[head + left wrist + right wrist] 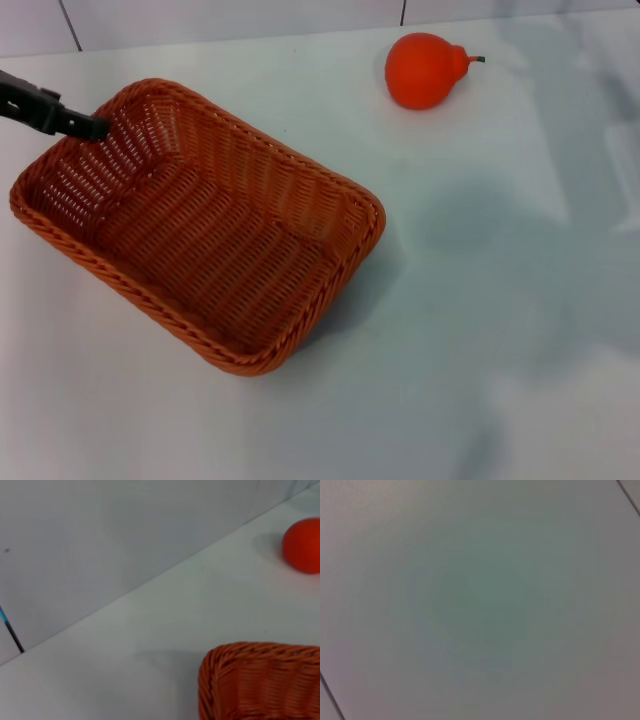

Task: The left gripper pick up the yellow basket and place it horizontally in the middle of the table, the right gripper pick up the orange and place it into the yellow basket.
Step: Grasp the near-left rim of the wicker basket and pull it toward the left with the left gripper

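The basket (200, 225), orange-brown woven wicker, sits at an angle on the left half of the white table (480, 330). My left gripper (97, 127) reaches in from the left edge. Its slim black fingers (60, 115) are open above the basket's far left rim. The left wrist view shows one basket corner (260, 680) and the orange (304, 545) far off. The orange (425, 70), with a short dark stem, lies alone at the back right of the table. My right gripper is out of view.
The table's back edge meets a pale wall with dark seams (404, 10). A wide stretch of bare table lies between the basket and the orange. The right wrist view shows only a plain pale surface (480, 600).
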Robot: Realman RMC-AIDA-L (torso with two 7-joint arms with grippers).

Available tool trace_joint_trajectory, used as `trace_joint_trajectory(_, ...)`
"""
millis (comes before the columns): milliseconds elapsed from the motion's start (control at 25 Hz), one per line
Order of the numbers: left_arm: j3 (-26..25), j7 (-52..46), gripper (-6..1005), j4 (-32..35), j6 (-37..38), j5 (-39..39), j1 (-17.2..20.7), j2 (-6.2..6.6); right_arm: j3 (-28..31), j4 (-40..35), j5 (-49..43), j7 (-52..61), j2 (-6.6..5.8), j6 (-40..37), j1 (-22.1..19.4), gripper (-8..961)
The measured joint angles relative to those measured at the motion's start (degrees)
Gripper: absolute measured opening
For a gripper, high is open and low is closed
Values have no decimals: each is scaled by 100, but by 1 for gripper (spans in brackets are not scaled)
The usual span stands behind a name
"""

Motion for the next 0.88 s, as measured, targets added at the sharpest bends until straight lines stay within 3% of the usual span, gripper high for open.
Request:
trace_joint_trajectory(600,288,-48,834,-761,-372,435,-284,-18,-5,7,0,1,10,0,-2,906)
trace_joint_trajectory(880,343,-49,486,-863,-389,442,-357,-18,0,9,0,1,10,45,-1,902)
